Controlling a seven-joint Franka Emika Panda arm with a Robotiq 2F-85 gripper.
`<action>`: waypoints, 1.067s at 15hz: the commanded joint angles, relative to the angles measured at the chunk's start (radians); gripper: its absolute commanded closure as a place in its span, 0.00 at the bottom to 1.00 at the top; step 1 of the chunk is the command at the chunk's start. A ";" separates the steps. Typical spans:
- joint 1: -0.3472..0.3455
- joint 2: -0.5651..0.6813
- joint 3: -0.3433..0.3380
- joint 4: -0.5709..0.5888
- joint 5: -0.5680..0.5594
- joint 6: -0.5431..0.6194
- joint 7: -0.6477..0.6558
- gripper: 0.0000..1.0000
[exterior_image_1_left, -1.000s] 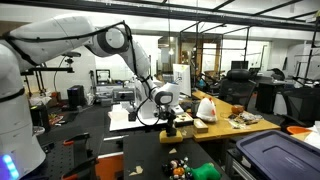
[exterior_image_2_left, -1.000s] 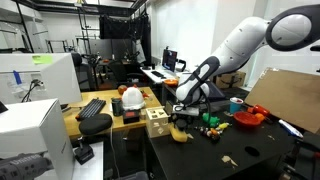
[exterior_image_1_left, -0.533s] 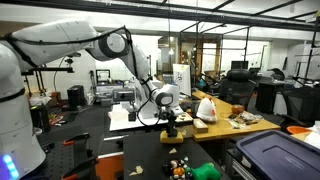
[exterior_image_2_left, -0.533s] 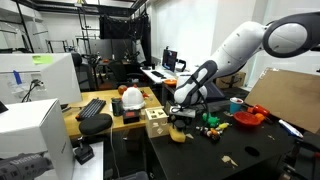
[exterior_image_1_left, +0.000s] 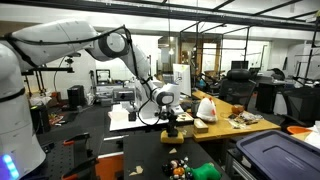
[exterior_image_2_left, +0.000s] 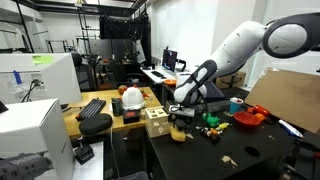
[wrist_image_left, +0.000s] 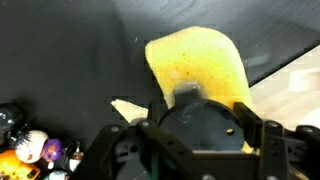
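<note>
Cluttered lab, black tabletop (exterior_image_2_left: 262, 146), wooden bench (exterior_image_1_left: 225, 128), monitors (exterior_image_1_left: 239, 66) on back desks, dark open ceiling (exterior_image_1_left: 200, 10).

My 1 arm (exterior_image_1_left: 70, 38) stretches out level from the shoulder, bends at the elbow (exterior_image_1_left: 118, 40) and slopes down to the wrist (exterior_image_1_left: 163, 97). My end effector (exterior_image_1_left: 172, 122) hangs below it, pointing straight down. In the wrist view its dark body fills the lower edge, and I cannot tell whether the fingers are parted or closed.
</note>
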 joint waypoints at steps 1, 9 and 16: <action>-0.012 0.019 -0.019 0.044 -0.014 -0.025 0.069 0.50; -0.030 0.020 -0.015 0.045 -0.006 -0.032 0.164 0.50; -0.105 -0.142 -0.002 -0.146 -0.021 -0.067 0.050 0.50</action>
